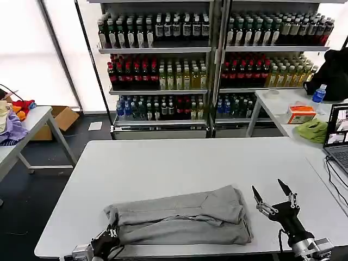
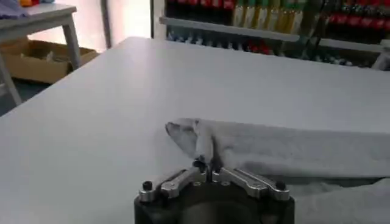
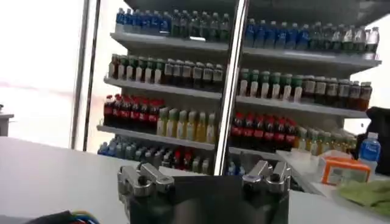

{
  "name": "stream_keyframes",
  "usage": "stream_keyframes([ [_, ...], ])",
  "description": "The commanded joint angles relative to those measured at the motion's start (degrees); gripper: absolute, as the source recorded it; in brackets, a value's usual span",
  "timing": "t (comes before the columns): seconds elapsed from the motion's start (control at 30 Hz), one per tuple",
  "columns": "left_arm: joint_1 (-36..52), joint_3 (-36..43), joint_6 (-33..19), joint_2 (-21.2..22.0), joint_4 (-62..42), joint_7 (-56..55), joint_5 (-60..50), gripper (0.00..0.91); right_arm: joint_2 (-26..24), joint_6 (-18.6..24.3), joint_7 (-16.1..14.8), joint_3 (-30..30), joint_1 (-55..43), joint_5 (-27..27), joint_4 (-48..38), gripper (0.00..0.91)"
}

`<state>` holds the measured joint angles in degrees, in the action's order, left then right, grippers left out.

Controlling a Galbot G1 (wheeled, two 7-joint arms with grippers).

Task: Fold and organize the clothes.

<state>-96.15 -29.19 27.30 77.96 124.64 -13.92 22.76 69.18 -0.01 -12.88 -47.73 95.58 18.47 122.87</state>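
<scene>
White table [image 1: 163,168]: folded shirt [image 1: 179,217] between claws (left [image 1: 107,237] pinching it)

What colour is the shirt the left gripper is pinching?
Plain light grey; the shirt shows best in the head view, with the left gripper shut on its edge.

**Counts of items at the work table**

One grey shirt [image 1: 179,216] lies folded on one white table [image 1: 179,163]. Two grippers are present: the left gripper [image 1: 110,235], pinched on the shirt's corner, and the right gripper [image 1: 274,194], fingers spread. Two shelving units [image 1: 215,65] stand behind, each with three visible shelves of bottles, too many to count. Two side tables: one on the left [image 1: 32,122], one on the right [image 1: 283,109]. One cardboard box [image 1: 62,119], one blue-capped bottle [image 1: 319,93], one orange box [image 1: 300,114], one green cloth [image 1: 312,130], one laptop [image 1: 338,136].
</scene>
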Motion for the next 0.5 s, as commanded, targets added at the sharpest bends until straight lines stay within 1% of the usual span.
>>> stream_keyframes([
  [0.03, 2.89, -19.58, -0.14, -6.56, 2.77, 8.88, 7.72, 0.010, -0.45, -0.19, 0.23, -0.89, 0.22, 0.35, 0.87, 0.907],
  [0.07, 3.12, -22.52, 0.49, -7.72, 2.51, 10.23, 8.68, 0.010, -0.61, -0.20, 0.21, -1.04, 0.21, 0.37, 0.83, 0.907],
  [0.13, 3.49, -30.34, 3.59, -12.32, 0.80, 13.11, 12.80, 0.010, -0.90, -0.19, 0.20, -1.12, 0.16, 0.63, 0.67, 0.907],
  [0.17, 3.55, -32.68, 4.30, -13.45, -0.12, 14.00, 13.91, 0.010, -0.92, -0.19, 0.21, -1.12, 0.17, 0.68, 0.67, 0.907],
  [0.23, 3.40, -39.17, 5.22, -17.78, -3.37, 16.37, 16.05, 0.010, -0.95, -0.15, 0.18, -0.89, 0.10, 0.72, 0.53, 0.907],
  [0.3, 3.13, -43.53, 5.71, -21.86, -7.31, 18.68, 16.28, 0.010, -0.93, -0.14, 0.19, -0.58, 0.11, 0.81, 0.52, 0.907],
  [0.37, 3.07, -45.65, 5.70, -25.17, -10.59, 19.97, 15.97, 0.010, -0.96, -0.11, 0.21, -0.20, 0.10, 0.79, 0.47, 0.907],
  [0.5, 3.39, -46.91, 5.70, -28.65, -11.95, 20.27, 16.91, 0.010, -0.94, -0.07, 0.30, -0.03, 0.23, 1.10, 1.10, 0.907],
])
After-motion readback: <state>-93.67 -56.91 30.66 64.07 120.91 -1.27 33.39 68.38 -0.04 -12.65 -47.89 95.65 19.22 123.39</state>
